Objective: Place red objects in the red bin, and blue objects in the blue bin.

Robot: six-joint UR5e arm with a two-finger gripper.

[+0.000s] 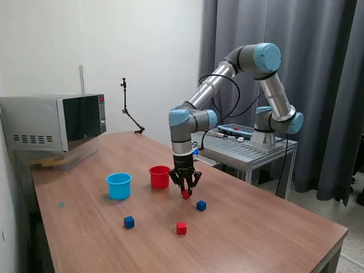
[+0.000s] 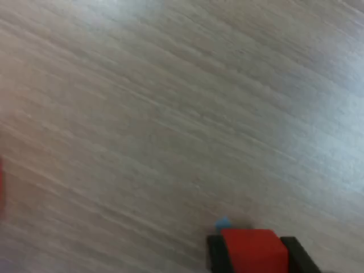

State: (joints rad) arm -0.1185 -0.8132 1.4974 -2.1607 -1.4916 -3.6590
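Exterior view, gripper [image 1: 186,192]: pointed straight down just above the table [image 1: 267,227], clamped on a red cube [image 1: 186,194] at the fingertips.
Exterior view, red cup [image 1: 160,177]: upright, just beside the gripper toward the exterior view's left; contents not visible.
Exterior view, blue cup [image 1: 119,186]: upright, further to the exterior view's left, near the red cup but apart from it.
Exterior view, loose cubes: second red cube [image 1: 181,228] on the table nearer the camera; blue cube [image 1: 201,205] close to the gripper's right in this view; second blue cube [image 1: 129,222] in front of the blue cup. All well apart from one another.
Exterior view, background: microwave [image 1: 54,122] at the table's far left corner.
Wrist view, held red cube [image 2: 254,250]: squeezed between two dark fingers [image 2: 216,257], cut off by the frame edge.
Wrist view, table [image 2: 170,114]: blurred wood grain; red sliver at one edge, likely the red cup, not certain.
Handling judgement: cube probably light, rigid, smooth-faced; flat opposite faces suit a centred pinch; corner grip likely to twist out.
Hard to tell: whether the held cube touches the table; small bluish fleck beside it in the wrist view unidentified.
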